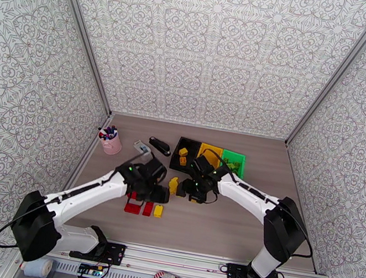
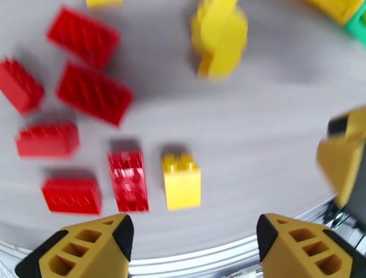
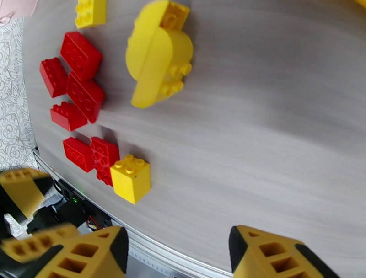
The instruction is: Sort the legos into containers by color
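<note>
Where patterned walls (image 1: pixel 210 46) enclose your wood-grain bench (image 1: pixel 236 224), left claw (image 2: pixel 194 231) and right claw (image 3: pixel 177 240) gape empty; red legos (image 2: pixel 94 93) look blurred.

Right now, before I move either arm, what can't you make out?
1. Top external: the right arm covers the near rims of the yellow bin and green bin; their contents are too small to tell.
2. Top external: the left arm hides several red legos.
3. Left wrist: motion blur smears studs; the frame edge cuts both bins.
</note>
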Robot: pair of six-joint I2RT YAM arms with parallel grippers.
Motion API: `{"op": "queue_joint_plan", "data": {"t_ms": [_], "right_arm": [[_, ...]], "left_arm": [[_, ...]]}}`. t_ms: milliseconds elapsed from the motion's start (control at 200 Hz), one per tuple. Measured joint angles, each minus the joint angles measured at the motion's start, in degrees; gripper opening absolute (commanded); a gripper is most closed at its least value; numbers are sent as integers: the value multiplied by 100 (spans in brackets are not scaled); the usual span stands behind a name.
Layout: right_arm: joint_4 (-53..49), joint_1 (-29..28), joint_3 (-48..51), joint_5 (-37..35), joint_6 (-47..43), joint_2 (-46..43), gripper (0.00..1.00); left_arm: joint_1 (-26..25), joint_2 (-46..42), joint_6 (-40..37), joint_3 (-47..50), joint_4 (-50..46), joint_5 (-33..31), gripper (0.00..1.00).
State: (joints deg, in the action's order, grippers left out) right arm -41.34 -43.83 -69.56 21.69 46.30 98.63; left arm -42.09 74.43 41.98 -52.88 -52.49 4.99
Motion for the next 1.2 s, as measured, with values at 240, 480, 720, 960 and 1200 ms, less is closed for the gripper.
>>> {"op": "queue_joint_plan", "data": {"t_ms": [240,480,720,960,1200], "right_arm": [[44,0,848,2,46,-125,57],[114,0,1180,2,173,-472,55],[195,0,1220,0,245,-560,54],[216,0,1296,-4,341,-634,54],[219,0,1296,-9,385,-634,53]], "left_arm": [[-566,173,457,363,109,-63,65],[-625,730,542,361,380,-68,60],[-621,1263,505,334,411,-98,58],[-533,1589,343,146,415,-173,55],[-278,1794,166,-63,433,-188,46]]}}
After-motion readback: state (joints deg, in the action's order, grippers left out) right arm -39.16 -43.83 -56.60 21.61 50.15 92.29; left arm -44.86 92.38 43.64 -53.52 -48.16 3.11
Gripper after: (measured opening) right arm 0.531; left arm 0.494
